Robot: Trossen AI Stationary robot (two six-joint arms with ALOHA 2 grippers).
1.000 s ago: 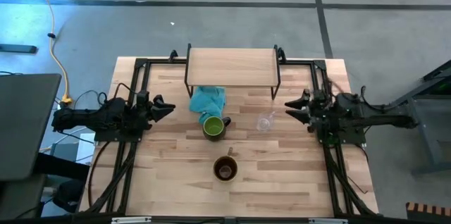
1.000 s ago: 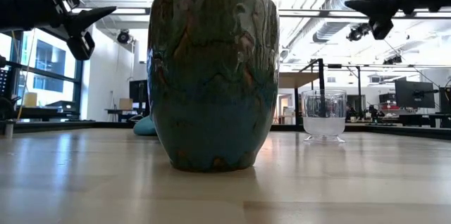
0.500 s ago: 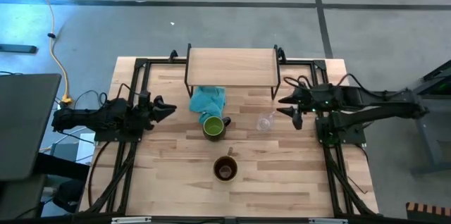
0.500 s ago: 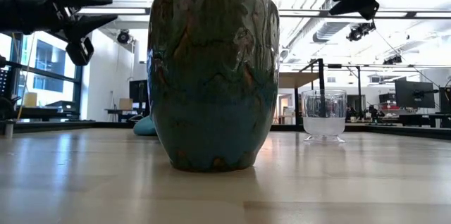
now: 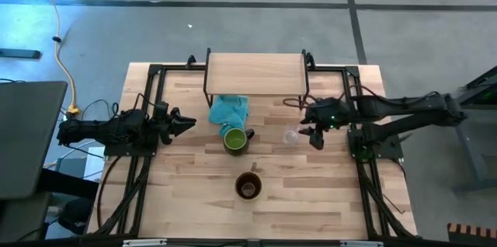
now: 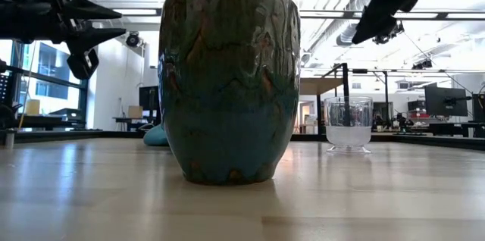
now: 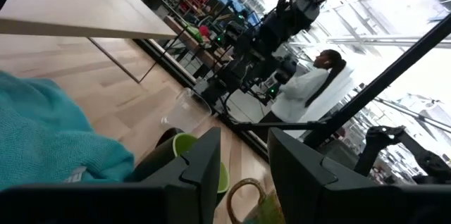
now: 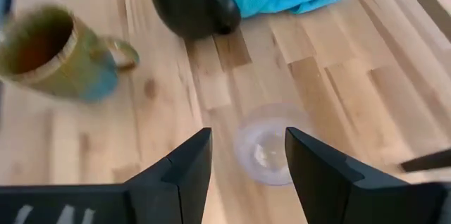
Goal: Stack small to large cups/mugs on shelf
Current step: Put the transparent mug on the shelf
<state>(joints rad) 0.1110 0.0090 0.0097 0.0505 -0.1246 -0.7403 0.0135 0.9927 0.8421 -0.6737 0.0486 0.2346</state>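
From the high view I find nothing stacked yet: the shelf (image 5: pixel 256 74) carries no cup, and all three vessels stand on the table (image 5: pixel 186 200). My right gripper (image 5: pixel 309 122) hangs just beside the glass cup (image 5: pixel 290 135), not touching it; the green-lined mug (image 5: pixel 235 139) sits further out beyond that cup, touching the teal cloth (image 5: pixel 229 110), and the brown mug (image 5: pixel 248 186) is well apart from either gripper. My left gripper (image 5: pixel 185 122) waits off to the far side of the cloth, holding nothing. In the low view the brown mug (image 6: pixel 229 82) fills the foreground, the glass cup (image 6: pixel 348 124) stands on the table behind it, and the right gripper (image 6: pixel 379 14) is above the cup, clear of it. The left wrist view shows the left fingers (image 7: pixel 204 175) parted and empty, with the green-lined mug (image 7: pixel 184 152) ahead of them. The right wrist view shows the right fingers (image 8: pixel 184 168) partly open, framing the glass cup (image 8: pixel 271 146) below without contact. I judge the task barely begun: every pick and placement remains.
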